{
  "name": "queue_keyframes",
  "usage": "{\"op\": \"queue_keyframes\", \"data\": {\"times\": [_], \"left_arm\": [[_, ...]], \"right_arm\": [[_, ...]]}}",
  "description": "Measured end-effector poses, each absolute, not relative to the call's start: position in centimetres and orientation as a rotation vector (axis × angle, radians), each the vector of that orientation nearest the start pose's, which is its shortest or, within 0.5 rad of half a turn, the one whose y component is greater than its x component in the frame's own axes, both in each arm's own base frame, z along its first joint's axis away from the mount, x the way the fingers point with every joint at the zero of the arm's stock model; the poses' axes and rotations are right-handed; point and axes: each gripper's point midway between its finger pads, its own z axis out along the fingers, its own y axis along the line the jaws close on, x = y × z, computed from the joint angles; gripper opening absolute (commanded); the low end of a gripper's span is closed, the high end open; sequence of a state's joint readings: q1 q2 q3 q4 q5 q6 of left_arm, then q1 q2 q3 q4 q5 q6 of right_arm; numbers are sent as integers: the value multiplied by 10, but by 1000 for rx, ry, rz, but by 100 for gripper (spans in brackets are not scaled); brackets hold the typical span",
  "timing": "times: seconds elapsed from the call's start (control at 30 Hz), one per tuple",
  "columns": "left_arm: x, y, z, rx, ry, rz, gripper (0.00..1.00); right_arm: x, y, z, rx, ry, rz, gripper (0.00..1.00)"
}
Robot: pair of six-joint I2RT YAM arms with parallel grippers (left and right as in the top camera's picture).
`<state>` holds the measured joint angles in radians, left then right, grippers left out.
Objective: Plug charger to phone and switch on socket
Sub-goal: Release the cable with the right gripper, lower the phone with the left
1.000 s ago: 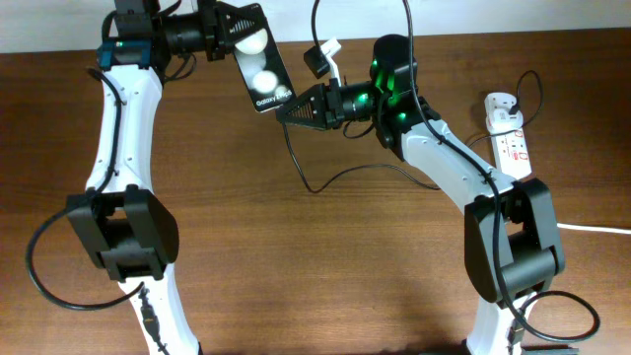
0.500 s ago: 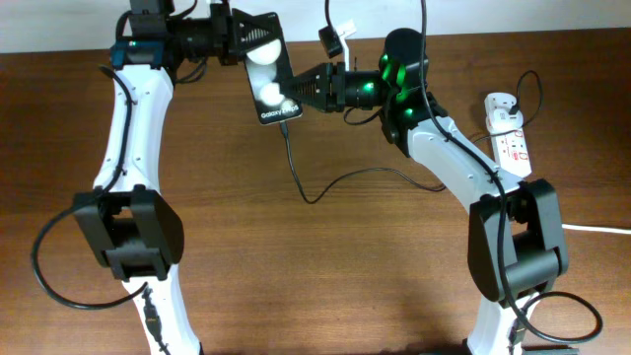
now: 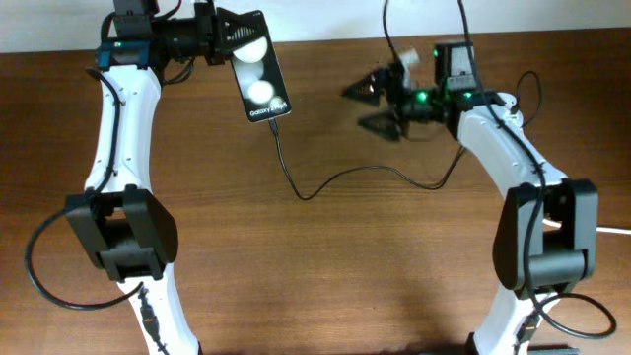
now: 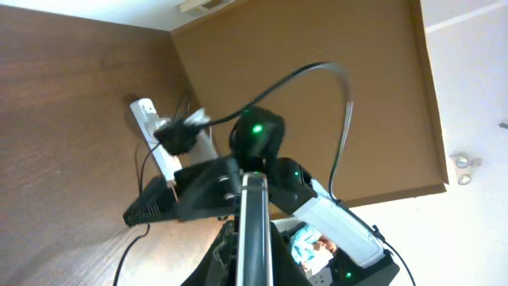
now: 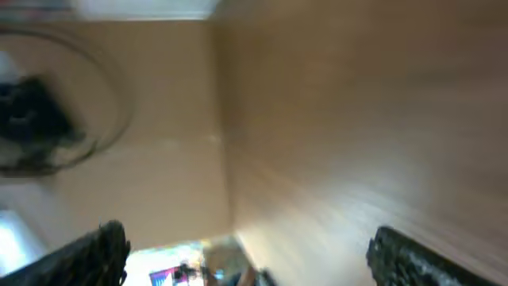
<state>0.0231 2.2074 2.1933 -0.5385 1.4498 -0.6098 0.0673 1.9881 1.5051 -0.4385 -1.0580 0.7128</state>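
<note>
One of two steps looks done. Left gripper (image 3: pixel 240 41) is clamped on the top end of the phone (image 3: pixel 261 84), upper left of the overhead frame. The charger (image 3: pixel 345 176) cable meets the phone's lower edge; the plug is probably seated, though too small to confirm. Right gripper (image 3: pixel 367 106), upper centre, is blurred, jaws spread wide, nothing between them. The socket (image 4: pixel 147 115) shows only at left-centre of the left wrist frame; overhead, the right arm hides it. Remaining: press the socket switch.
</note>
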Motion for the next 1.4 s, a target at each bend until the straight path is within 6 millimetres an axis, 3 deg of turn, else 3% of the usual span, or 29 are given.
{"op": "queue_keyframes", "data": {"times": [0.07, 0.1, 0.17, 0.23, 0.27, 0.37, 0.43, 0.57, 0.63, 0.73, 0.83, 0.93, 0.97, 1.1, 1.4], "left_arm": [[511, -158, 327, 243, 2066, -1842, 0], [513, -159, 323, 212, 2087, -1822, 0], [514, -163, 314, 178, 2124, -1790, 0], [508, -179, 289, 125, 2237, -1718, 0], [504, -186, 278, 113, 2295, -1671, 0], [499, -207, 248, 142, 2419, -1474, 0], [502, -213, 234, 183, 2453, -1327, 0], [516, -205, 220, 170, 2468, -1166, 0], [526, -202, 190, 136, 2517, -1132, 0], [532, -202, 127, 74, 2631, -1131, 0], [531, -206, 97, 57, 2684, -1129, 0], [524, -231, 85, 118, 2702, -1139, 0], [515, -251, 75, 163, 2727, -1151, 0], [506, -282, 71, 246, 2716, -1167, 0], [511, -290, 74, 234, 2688, -1174, 0]], "right_arm": [[451, 147, 137, 406, 2598, 1405, 99], [436, 127, 129, 442, 2680, 1231, 99], [422, 104, 151, 379, 2694, 977, 99], [407, 86, 196, 271, 2615, 784, 99], [400, 83, 208, 245, 2599, 750, 99], [388, 78, 227, 213, 2569, 703, 99], [379, 77, 226, 202, 2597, 690, 97], [368, 78, 220, 175, 2645, 690, 95], [365, 81, 220, 143, 2653, 709, 95], [361, 91, 220, 72, 2662, 715, 95], [359, 99, 220, 35, 2664, 722, 95], [359, 99, 220, 26, 2663, 719, 95], [359, 99, 220, 25, 2663, 719, 95], [358, 99, 219, 26, 2668, 720, 95], [354, 99, 218, 30, 2684, 721, 95]]}}
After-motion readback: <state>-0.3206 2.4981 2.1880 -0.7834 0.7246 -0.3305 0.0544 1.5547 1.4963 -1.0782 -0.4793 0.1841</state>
